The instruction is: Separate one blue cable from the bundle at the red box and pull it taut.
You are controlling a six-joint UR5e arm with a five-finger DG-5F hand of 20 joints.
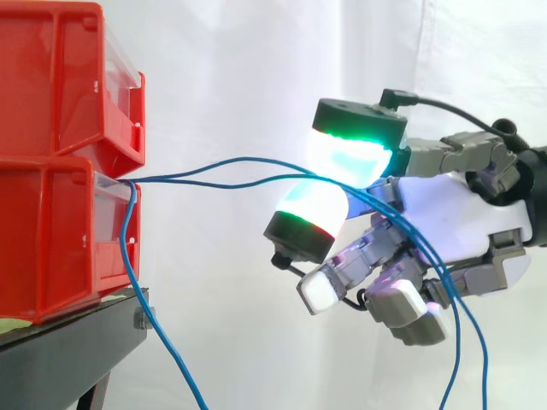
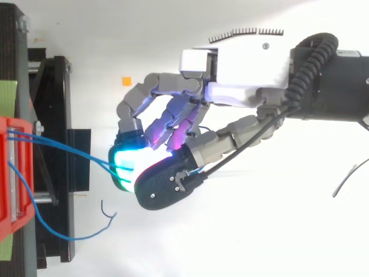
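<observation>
Two stacked red boxes [image 1: 51, 231] stand on a black stand at the left. From the lower box's front, two blue cables [image 1: 222, 166] run almost level to my hand [image 1: 453, 218]. The hand is curled, and two green-glowing fingertips [image 1: 350, 158] pinch the cables between them; the other fingers are folded under the palm. Past the pinch the cables drop in front of the hand to the lower right [image 1: 457, 342]. A third blue strand [image 1: 137, 282] hangs slack from the box. From above, the hand [image 2: 242, 63] sits right of the box [image 2: 11, 173], with the cables [image 2: 75, 151] spanning the gap.
The black stand [image 2: 52, 115] carries the boxes along the left edge. A slack blue loop [image 2: 52, 231] sags beside the stand, with a short dark cable end [image 2: 106, 210] near it. A small orange mark [image 2: 126, 81] lies on the white surface. A white curtain hangs behind.
</observation>
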